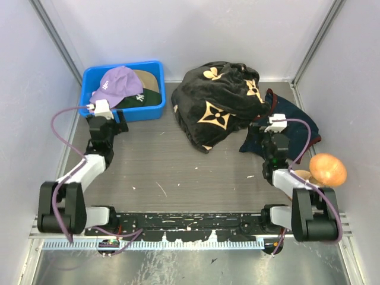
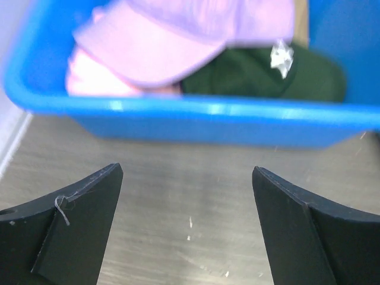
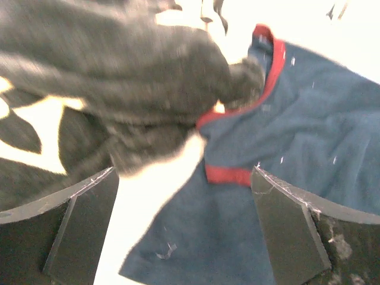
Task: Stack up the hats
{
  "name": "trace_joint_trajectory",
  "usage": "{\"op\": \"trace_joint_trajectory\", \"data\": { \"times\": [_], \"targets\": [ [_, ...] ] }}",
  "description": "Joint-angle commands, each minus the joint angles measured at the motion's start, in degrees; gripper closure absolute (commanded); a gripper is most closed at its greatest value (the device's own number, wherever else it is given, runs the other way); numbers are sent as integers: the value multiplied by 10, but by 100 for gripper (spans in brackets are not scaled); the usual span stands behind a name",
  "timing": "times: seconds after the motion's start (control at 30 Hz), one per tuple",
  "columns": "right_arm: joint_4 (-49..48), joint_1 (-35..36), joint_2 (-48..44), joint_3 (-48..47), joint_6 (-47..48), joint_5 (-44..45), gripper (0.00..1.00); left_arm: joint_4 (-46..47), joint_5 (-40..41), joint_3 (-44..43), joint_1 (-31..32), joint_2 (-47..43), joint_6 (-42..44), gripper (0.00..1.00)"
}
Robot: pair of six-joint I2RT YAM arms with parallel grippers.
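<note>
With left gripper (image 2: 187, 225) and right gripper (image 3: 184, 231) both spread and empty, the soft, light hats (image 1: 122, 83) heaped in the blue bin (image 1: 142, 111) at upper left look best pinched by their stiffer brims.

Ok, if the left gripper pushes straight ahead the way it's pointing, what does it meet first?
Most likely the near wall of the blue bin, dead ahead of the left gripper, jaws open. The lavender cap and dark green cap lie beyond it, inside. Gap hard to judge.

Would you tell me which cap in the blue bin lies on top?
The lavender cap; it lies over the green cap and tan cap.
</note>
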State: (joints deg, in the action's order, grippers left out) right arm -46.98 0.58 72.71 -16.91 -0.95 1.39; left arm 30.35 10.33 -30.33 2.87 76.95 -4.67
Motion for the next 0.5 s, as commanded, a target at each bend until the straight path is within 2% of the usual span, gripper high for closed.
{"op": "trace_joint_trajectory", "data": {
  "times": [0.0,0.1,0.23,0.37,0.47],
  "targets": [
    [114,5,-83,-71,-37,-4,5,-209,36,-101,-1,-78,-41,2],
    [167,5,-99,-115,-47,-8,10,-326,67,-161,-1,-86,-89,2],
    [256,5,-85,-192,-89,-21,17,-442,27,-253,-2,-48,-94,2],
    [376,6,-51,-290,-142,-63,20,-579,74,-394,-4,39,-94,2],
    [416,6,-51,-320,-159,-75,21,-686,82,-530,-28,122,-102,2]
  ]
}}
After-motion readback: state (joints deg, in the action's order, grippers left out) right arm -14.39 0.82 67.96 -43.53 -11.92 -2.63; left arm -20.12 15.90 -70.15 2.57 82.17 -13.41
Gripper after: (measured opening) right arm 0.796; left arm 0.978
